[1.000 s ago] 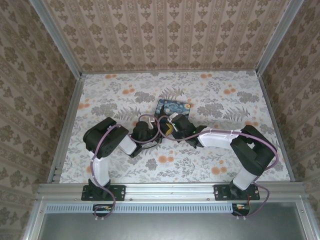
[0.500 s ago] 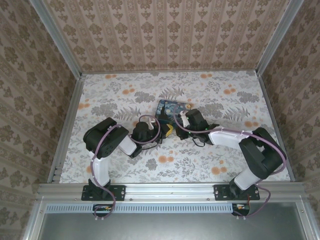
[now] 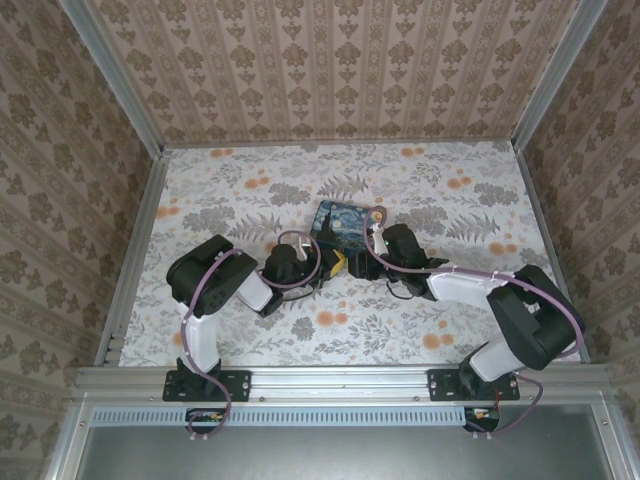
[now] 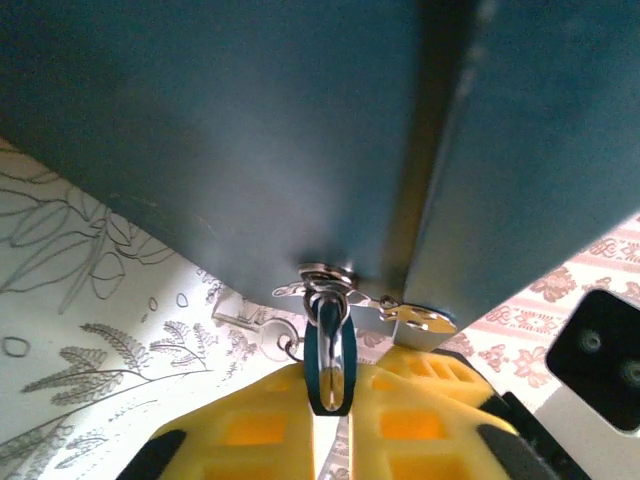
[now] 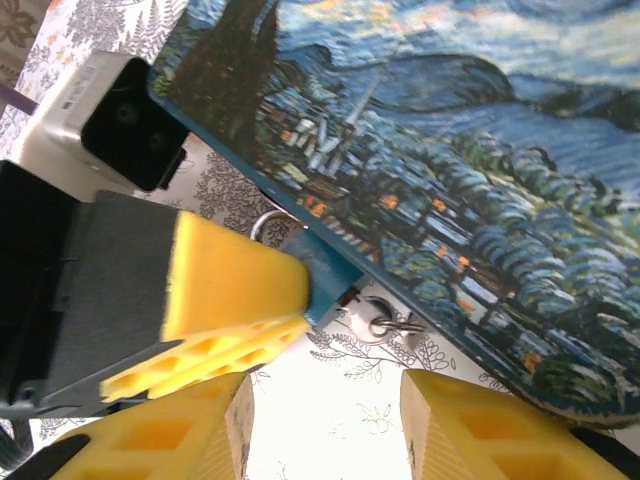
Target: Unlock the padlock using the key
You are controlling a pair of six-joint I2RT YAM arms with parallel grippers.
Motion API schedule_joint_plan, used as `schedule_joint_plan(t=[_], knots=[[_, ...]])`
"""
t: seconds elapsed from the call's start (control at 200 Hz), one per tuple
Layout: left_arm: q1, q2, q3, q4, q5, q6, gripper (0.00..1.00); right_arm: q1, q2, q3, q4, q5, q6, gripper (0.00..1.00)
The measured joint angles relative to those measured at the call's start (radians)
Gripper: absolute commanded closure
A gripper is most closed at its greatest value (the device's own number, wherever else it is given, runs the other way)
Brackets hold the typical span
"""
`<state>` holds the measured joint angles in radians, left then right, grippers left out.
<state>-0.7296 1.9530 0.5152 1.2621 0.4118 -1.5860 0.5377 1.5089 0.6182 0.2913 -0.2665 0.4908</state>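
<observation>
Left jaws clenched on padlock [image 4: 326, 366] at box hasp [image 4: 400, 308]; right wrist view, right jaws released, nearby

**Left claw clamped, right claw agape**

My left arm [image 3: 215, 290] rises from the near edge of the table, folds at the elbow and reaches low toward the table's middle. My left gripper [image 4: 328, 385] is squeezed tight on the padlock [image 5: 322, 283], with a yellow pad [image 4: 250, 430] pressed against each side. My right arm [image 3: 460, 283] doubles back from its base and stretches leftward, wrist low. My right gripper [image 5: 325, 430] has its fingers spread with nothing between them, just beside my left one.
</observation>
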Motion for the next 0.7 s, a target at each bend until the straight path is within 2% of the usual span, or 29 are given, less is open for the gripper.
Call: schedule_joint_plan(t=[0.075,0.195,0.435,0.575,0.695], knots=[[0.000,0.000,-0.012,0.003,0.006,0.024,0.65,-0.023,0.027,0.000,0.029,-0.005,0.025,0.54],[-0.001,-0.019,-0.037,-0.012,0.012,0.051,0.56,-0.068,0.056,0.001,0.072,-0.015,0.057,0.53],[0.005,-0.178,-0.058,-0.098,0.012,0.120,0.49,-0.111,0.131,0.091,0.095,-0.049,0.091,0.51],[0.026,-0.297,-0.051,-0.227,0.011,0.193,0.46,-0.130,0.166,0.143,0.127,-0.071,0.094,0.51],[0.063,-0.414,-0.013,-0.441,0.006,0.294,0.39,-0.143,0.167,0.132,0.168,-0.090,0.098,0.51]])
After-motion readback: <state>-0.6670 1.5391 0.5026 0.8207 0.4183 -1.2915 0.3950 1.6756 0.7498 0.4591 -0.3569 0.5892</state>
